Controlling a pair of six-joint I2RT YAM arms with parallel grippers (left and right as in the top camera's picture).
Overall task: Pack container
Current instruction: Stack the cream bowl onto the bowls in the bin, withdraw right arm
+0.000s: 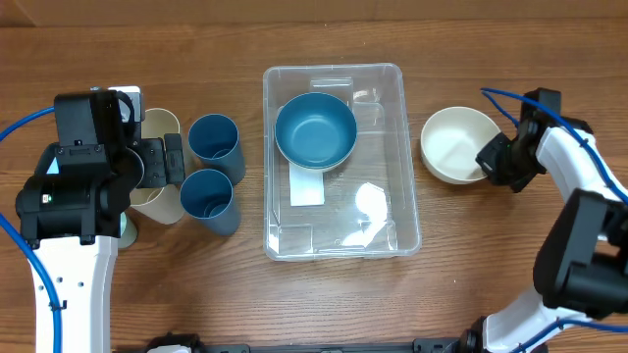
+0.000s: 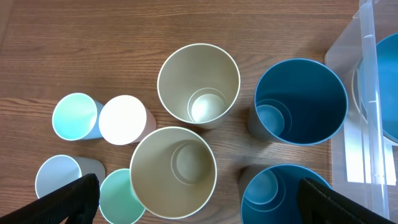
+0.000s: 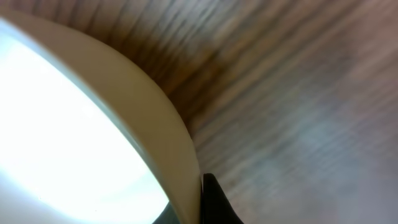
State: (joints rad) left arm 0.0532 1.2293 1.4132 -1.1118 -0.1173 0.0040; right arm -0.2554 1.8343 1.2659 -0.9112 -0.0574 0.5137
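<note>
from overhead only: the whole container [image 1: 404,147], in the middle of the wooden table [image 1: 471,294], between the two arms. see-through, open side up. long side running from the far edge of the table toward the robot, short side going left to right. inside, at the far end, a blue bowl [image 1: 315,129], mouth up. just nearer than that, a white label [image 1: 306,186] on the bottom, long the same way as the container.

from the left wrist only: four little cups [image 2: 76,116] at the left, mostly hidden under the arm from above. pale teal, white, pale blue and green. beside them two tall cream cups [image 2: 198,84] and two tall blue cups [image 2: 301,101], all standing with mouths up. only a corner of the container at the right edge. left gripper [image 2: 198,186] open wide, one black finger [image 2: 78,199] in each bottom corner, holding nothing, hanging over the nearer cream cup.

from the right wrist only: very close and blurry. fat rim of a cream bowl [image 3: 93,124] and one dark fingertip [image 3: 214,199] just outside it. from above, right gripper [image 1: 496,157] at the right edge of that bowl, just right of the container and apart from it. closed on the rim.

blue cups between the cream cups and the container's left wall, near it but not touching.
</note>
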